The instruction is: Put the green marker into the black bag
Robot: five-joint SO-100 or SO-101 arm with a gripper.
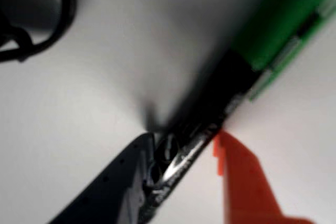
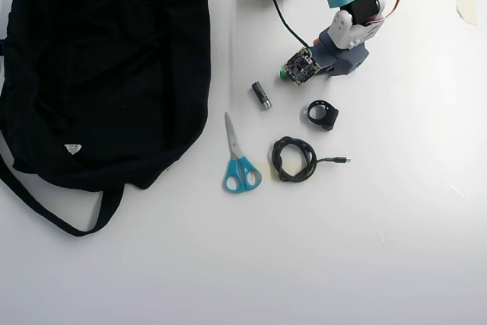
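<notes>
Grip check: holding the green marker in the hand, dark blue and orange fingers closing to a narrow gap and pressing either side of its black barrel. Pointing the green cap out ahead of the fingertips in the wrist view. Lying well away from the hand, off to its left in the overhead view: the black bag, slumping flat on the white table and showing nothing of its inside. Sitting just beside the hand: a battery; a little beyond, scissors and a coiled cable.
</notes>
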